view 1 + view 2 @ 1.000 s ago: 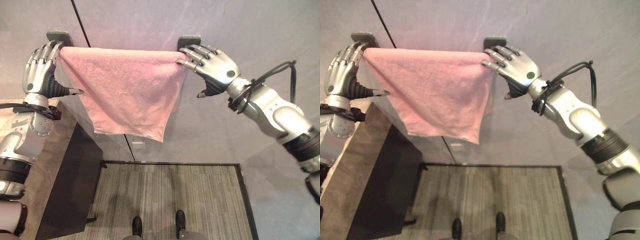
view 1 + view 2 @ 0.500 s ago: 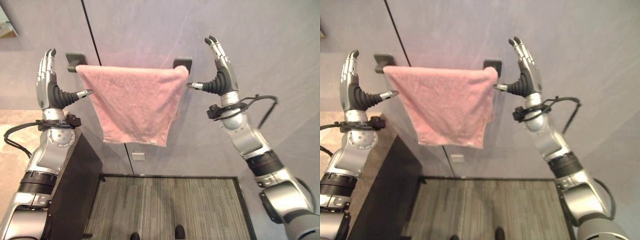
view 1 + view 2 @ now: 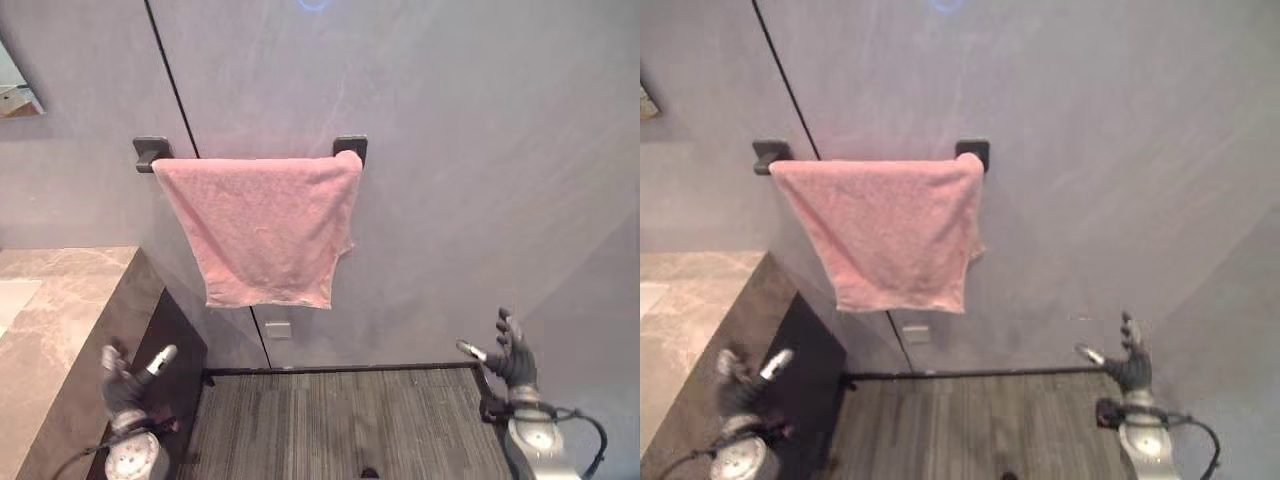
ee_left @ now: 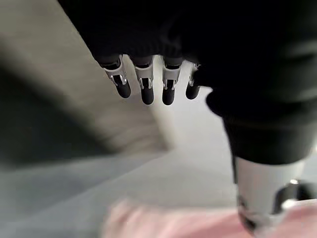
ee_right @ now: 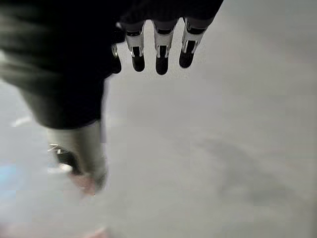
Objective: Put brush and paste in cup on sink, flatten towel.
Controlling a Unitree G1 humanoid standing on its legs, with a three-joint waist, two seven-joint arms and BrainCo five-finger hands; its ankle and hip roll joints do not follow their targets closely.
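Hands have dropped from the rail ends since half a second ago: left hand (image 3: 128, 378) at 7 o'clock, right hand (image 3: 508, 352) at 5 o'clock, fingers spread, holding nothing. Pink terry towel (image 3: 265, 226) hangs flat over the dark rail (image 3: 150, 152) at 12 o'clock. Stone counter (image 3: 60, 310) cut off at 9 o'clock.

text: none legible | labels: none | numbers: none | signs: none | surfaces checked: pink terry towel (image 3: 262, 225), grey wall panels (image 3: 480, 150), beige marble counter (image 3: 60, 300), small white wall plate (image 3: 277, 328) – all bear no readable print
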